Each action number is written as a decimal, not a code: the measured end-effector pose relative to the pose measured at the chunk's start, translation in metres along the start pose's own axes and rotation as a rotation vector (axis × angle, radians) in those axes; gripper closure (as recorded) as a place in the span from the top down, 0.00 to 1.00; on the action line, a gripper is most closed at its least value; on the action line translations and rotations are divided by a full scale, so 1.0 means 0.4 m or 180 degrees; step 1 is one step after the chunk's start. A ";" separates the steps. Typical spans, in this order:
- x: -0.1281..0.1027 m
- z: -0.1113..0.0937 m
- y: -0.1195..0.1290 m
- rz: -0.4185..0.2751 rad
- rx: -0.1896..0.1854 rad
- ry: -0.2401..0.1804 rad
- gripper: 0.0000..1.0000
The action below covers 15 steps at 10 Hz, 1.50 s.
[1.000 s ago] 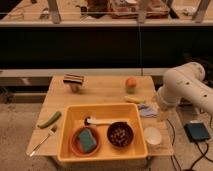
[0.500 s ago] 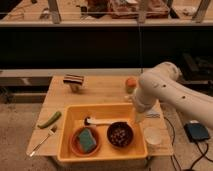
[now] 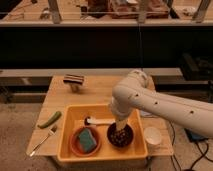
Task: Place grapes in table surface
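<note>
The grapes (image 3: 120,137) are a dark reddish-brown bunch lying in a dark maroon bowl (image 3: 111,136) inside the yellow tub (image 3: 70,112). The white arm (image 3: 150,100) reaches in from the right and bends down over the tub. My gripper (image 3: 121,125) points down right above the bowl, well above the grapes, and partly hides them. The light tan table surface (image 3: 100,90) holds the tub and shows bare behind it.
In the tub are an orange bowl (image 3: 76,145) with a teal sponge (image 3: 87,140) and a white brush (image 3: 98,121). A green vegetable (image 3: 50,119) and a fork (image 3: 42,141) lie at the left. A white cup (image 3: 152,135) stands right of the tub, a striped block (image 3: 74,80) at the back.
The arm has swung from the table's right side leftward and down over the tub. My gripper now sits over the bowl of grapes. The orange fruit is now hidden behind the arm.
</note>
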 end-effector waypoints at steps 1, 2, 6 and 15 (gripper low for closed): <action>0.002 0.011 0.009 -0.0004 -0.0026 -0.0003 0.65; 0.015 0.020 0.021 -0.0026 -0.0052 0.0000 0.65; 0.147 0.083 0.118 -0.0022 -0.0252 -0.0012 0.65; 0.101 0.177 0.165 -0.0346 -0.0386 -0.0019 0.65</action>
